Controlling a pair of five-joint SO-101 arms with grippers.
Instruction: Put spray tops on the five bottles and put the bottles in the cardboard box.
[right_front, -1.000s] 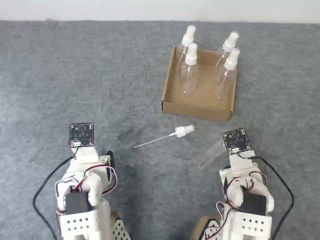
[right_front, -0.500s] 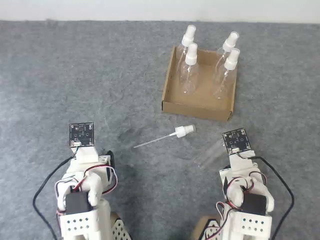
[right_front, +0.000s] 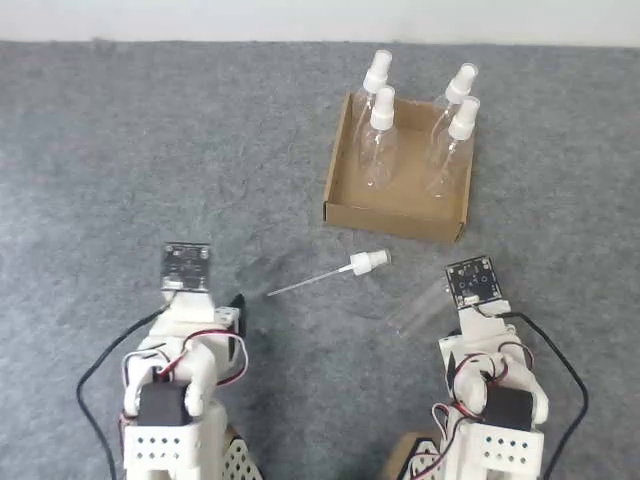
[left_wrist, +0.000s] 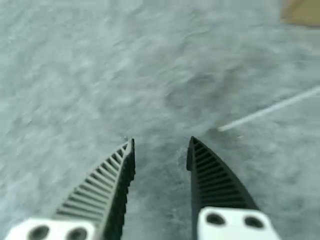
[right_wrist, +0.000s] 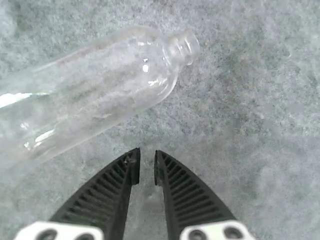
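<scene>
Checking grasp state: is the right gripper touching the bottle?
Apart. The right wrist view shows bare mat between the right gripper and the lying bottle.

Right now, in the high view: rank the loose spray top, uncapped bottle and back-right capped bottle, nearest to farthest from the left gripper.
From the left gripper:
1. Loose spray top, just ahead, tube end toward it.
2. Uncapped bottle, lying farther to the right.
3. Back-right capped bottle, in the far corner of the cardboard box.
</scene>
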